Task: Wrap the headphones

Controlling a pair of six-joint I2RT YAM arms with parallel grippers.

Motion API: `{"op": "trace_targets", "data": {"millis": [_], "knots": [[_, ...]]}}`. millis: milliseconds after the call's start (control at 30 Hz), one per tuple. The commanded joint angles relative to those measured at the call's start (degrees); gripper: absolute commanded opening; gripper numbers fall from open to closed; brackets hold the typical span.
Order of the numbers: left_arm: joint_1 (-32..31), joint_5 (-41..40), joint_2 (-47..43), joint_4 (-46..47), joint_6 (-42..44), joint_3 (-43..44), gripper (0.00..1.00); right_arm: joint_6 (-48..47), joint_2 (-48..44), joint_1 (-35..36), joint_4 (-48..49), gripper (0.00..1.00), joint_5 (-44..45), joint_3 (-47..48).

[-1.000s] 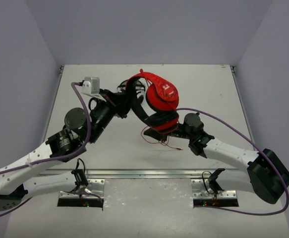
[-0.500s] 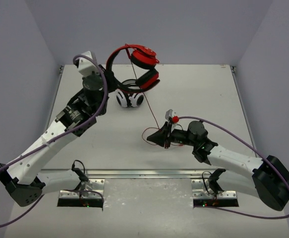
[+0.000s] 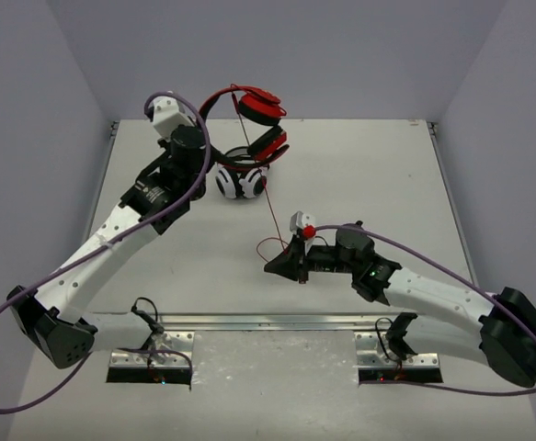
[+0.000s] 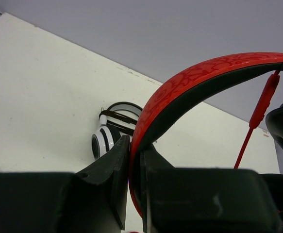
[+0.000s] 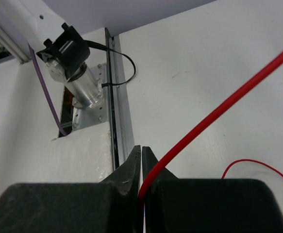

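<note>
The red headphones [image 3: 254,115] hang in the air at the back of the table. My left gripper [image 3: 203,138] is shut on their red, black-lined headband [image 4: 190,87]. The thin red cable [image 3: 269,202] runs taut from the ear cups down to my right gripper [image 3: 277,265], which is shut on it low over the table's middle. In the right wrist view the cable [image 5: 219,111] comes out from between the closed fingertips. A slack loop of cable [image 3: 269,244] lies on the table beside the right gripper.
White-and-black headphones [image 3: 241,180] lie on the table under the red ones and show in the left wrist view [image 4: 107,136]. A metal rail [image 3: 268,321] and arm mounts line the table's near edge.
My left arm has carried the red headphones from the table's middle to the back left. My right gripper has shifted a little toward the table's near edge with the cable, which is now stretched taut.
</note>
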Motion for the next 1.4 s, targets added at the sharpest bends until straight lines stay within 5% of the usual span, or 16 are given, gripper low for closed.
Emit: {"op": "trace_targets", "data": {"millis": [0, 400, 667, 900, 1200, 1367], "knots": [[1.61, -5.83, 1.45, 6.16, -1.52, 2.03, 0.00, -5.18, -1.74, 4.00, -9.03, 0.01, 2.40, 5.65], [3.55, -7.44, 5.25, 5.19, -1.69, -10.26, 0.00, -19.92, 0.97, 9.29, -40.31, 0.01, 12.77, 22.09], [-4.88, -4.17, 0.93, 11.09, 9.03, -24.51, 0.00, -31.27, 3.35, 9.38, -57.10, 0.01, 21.02, 35.54], [-14.90, -5.59, -1.25, 13.26, 12.01, -33.63, 0.00, -36.30, 4.23, 9.37, -60.55, 0.01, 29.54, 42.85], [-25.36, -5.58, -9.34, 22.59, 20.72, -42.88, 0.00, -42.54, 1.07, 8.33, -53.96, 0.01, 44.93, 38.46], [-29.06, -5.31, -12.94, 24.44, 22.31, -45.95, 0.00, -42.11, -0.77, 2.27, -51.50, 0.01, 43.73, 37.67]]}}
